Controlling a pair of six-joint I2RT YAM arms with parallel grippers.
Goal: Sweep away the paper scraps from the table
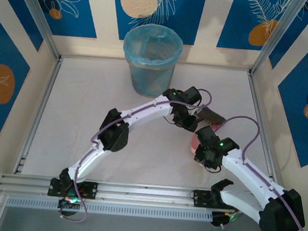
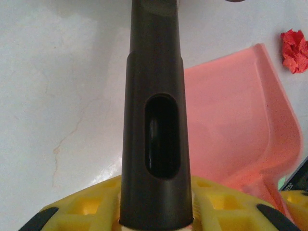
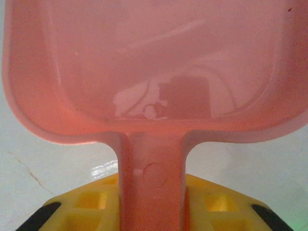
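The left claw point(image 2: 156, 216) is clamped on the dark plastic brush point(image 2: 154, 96) by its long handle with the oval hanging slot. The right claw point(image 3: 151, 207) is closed around the stem of the flat pink plastic dustpan point(image 3: 144, 72). The pan lies low over the off-white matte tabletop point(image 1: 89, 104).

In the left wrist view a crumpled red paper scrap point(image 2: 294, 50) sits on the tabletop just outside the dustpan's raised side wall. It is near the pan's far corner and clear of it.

The step in hand looks like brushing that scrap into the pan. To do it well:
- Set the bristles down on the side of the scrap away from the dustpan.
- Draw them round the corner toward the pan's open lip.
- Have the right claw press that lip flat on the tabletop so nothing slides underneath.
- Use short, low strokes, since paper this light will likely skitter if flicked.

By count there is one red scrap, and I cannot make out any other scraps from overhead. There is also one dustpan, one brush, and one round pale-blue lined bin point(image 1: 151, 60), which stands well beyond the dustpan.
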